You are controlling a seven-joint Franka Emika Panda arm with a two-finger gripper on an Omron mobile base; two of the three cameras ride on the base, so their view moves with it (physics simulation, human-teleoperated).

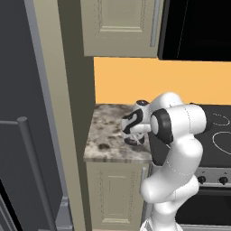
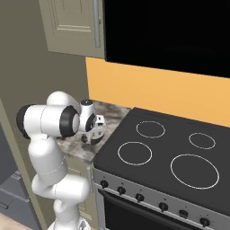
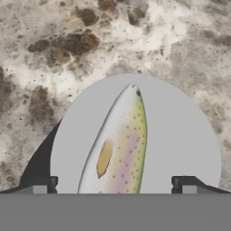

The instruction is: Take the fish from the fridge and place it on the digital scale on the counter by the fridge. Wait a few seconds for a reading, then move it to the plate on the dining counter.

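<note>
The fish (image 3: 118, 149), pale silvery with a pink and yellow flank, lies lengthwise on the light grey top of the digital scale (image 3: 180, 135). The scale stands on the speckled granite counter (image 3: 54, 54). My gripper (image 3: 115, 185) hangs open just above it, one dark fingertip (image 3: 43, 185) on each side of the fish and clear of it. From the left base view the hand (image 1: 135, 133) points down over the counter (image 1: 106, 131) beside the dark grey fridge (image 1: 18, 90). The scale's dark rim (image 2: 93, 140) peeks out under the hand in the right base view. The plate and the dining counter are out of view.
A black stove (image 2: 166, 152) with ring burners adjoins the counter on the right. Beige wall cabinets (image 1: 119, 22) hang above, in front of an orange back wall. The fridge's long bar handle (image 1: 31, 171) stands at the left, with a beige panel between fridge and counter.
</note>
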